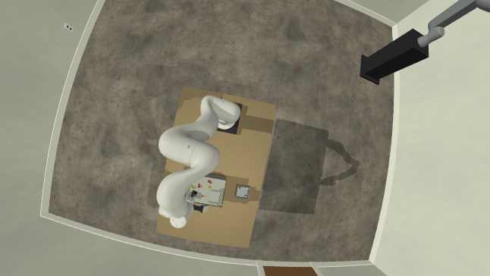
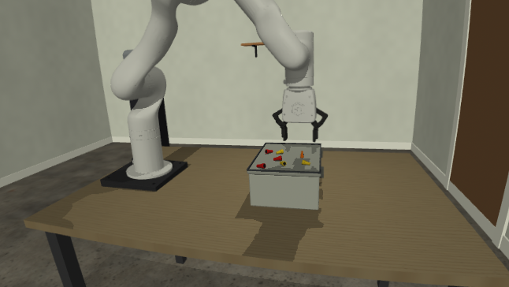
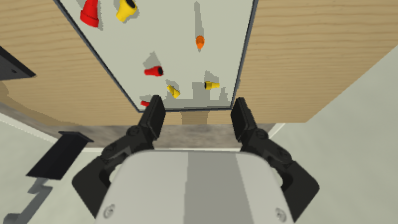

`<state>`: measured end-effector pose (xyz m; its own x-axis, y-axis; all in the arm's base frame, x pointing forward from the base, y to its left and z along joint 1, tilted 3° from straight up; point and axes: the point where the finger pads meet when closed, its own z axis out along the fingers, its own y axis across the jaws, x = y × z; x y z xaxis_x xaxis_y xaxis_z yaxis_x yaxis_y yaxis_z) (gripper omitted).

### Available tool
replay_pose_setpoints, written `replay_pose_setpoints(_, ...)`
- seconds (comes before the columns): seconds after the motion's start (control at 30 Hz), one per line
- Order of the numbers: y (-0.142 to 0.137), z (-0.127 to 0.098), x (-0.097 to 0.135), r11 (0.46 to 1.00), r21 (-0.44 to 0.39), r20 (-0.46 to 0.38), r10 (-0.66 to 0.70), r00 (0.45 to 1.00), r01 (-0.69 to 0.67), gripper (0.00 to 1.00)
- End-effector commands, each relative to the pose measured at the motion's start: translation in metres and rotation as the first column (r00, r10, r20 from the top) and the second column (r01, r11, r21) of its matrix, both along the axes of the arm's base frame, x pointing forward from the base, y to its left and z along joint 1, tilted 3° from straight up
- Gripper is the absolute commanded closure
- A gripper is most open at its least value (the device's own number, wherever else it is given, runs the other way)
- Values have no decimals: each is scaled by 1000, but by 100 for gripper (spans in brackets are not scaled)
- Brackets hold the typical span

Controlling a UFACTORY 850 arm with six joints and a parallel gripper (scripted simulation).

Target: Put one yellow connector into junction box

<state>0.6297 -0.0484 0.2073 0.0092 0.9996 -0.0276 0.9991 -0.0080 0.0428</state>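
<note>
My gripper [image 2: 299, 137] hangs wide open and empty, centre frame, above the tool case [image 2: 284, 190] lid's far edge; yellow connectors [image 2: 306, 162] lie below.

Arm [image 2: 138, 79] is smooth off-white, fat rounded joints, on a black square base plate [image 2: 112, 182]. Gripper [image 2: 299, 138] has a pale grey body with black fingers.

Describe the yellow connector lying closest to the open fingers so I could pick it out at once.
Start at the grey tool case on the table; connectors lie loose on its lid. Near the lid's right edge, under the orange connector, lies a yellow connector. Unlike the other yellow ones, it has no red neighbour close by.
</note>
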Motion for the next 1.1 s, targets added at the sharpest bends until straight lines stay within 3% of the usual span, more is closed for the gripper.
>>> replay_pose_setpoints(0.0,0,1,1,1000,0,2,0,1000,0,0)
replay_pose_setpoints(0.8,3,0,-7,1000,0,2,5,1000,-5,0)
replay_pose_setpoints(1.07,16,-4,-47,1000,-1,1,27,1000,-27,0)
